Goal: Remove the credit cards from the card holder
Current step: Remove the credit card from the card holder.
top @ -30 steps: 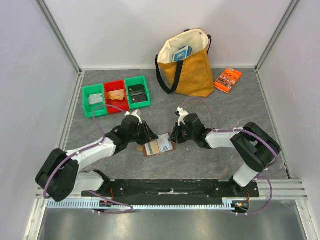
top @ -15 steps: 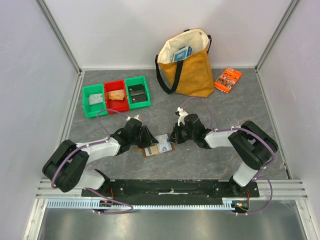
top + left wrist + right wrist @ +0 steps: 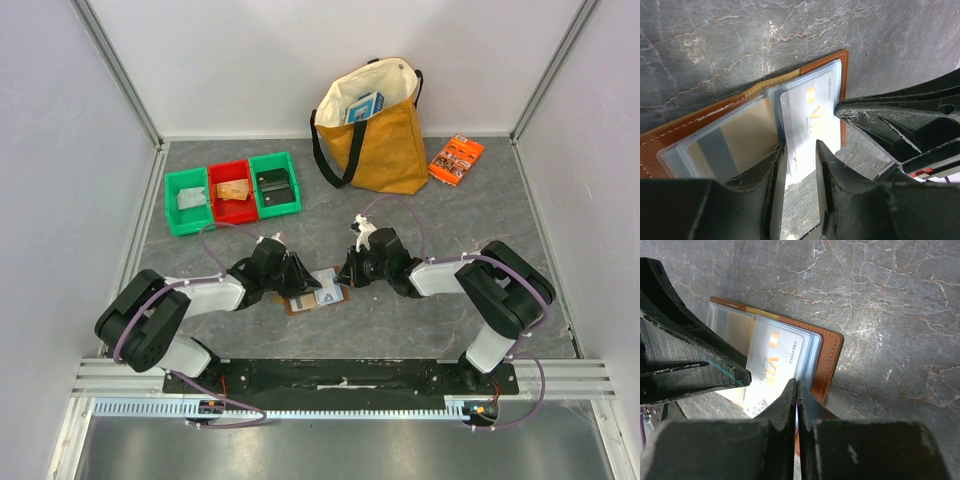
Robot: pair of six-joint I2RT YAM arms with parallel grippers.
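Credit cards (image 3: 771,362) sit in the clear sleeves of the card holder (image 3: 318,293). It lies open and flat on the grey table (image 3: 470,220), between my two arms and under their grippers. From the left wrist I see a white card (image 3: 812,107) lettered VIP on one leaf and a tan card (image 3: 740,135) with a grey stripe on the other, with brown leather framing both.

My left gripper (image 3: 800,150) is down over the holder's near edge with its fingers partly spread. One tip is at the fold and the other over the white card, which shows in the gap. I cannot tell whether the tips press on the sleeve.

My right gripper (image 3: 796,387) comes in from the opposite side with its fingers pressed tight together. Their tips are at the edge of the white card's leaf, just beside the brown border. Whether anything thin is caught between them I cannot tell. The two grippers face each other across the holder, close together.

Farther back stand a row of green and red bins (image 3: 231,192), a yellow tote bag (image 3: 385,140) and an orange packet (image 3: 456,158).
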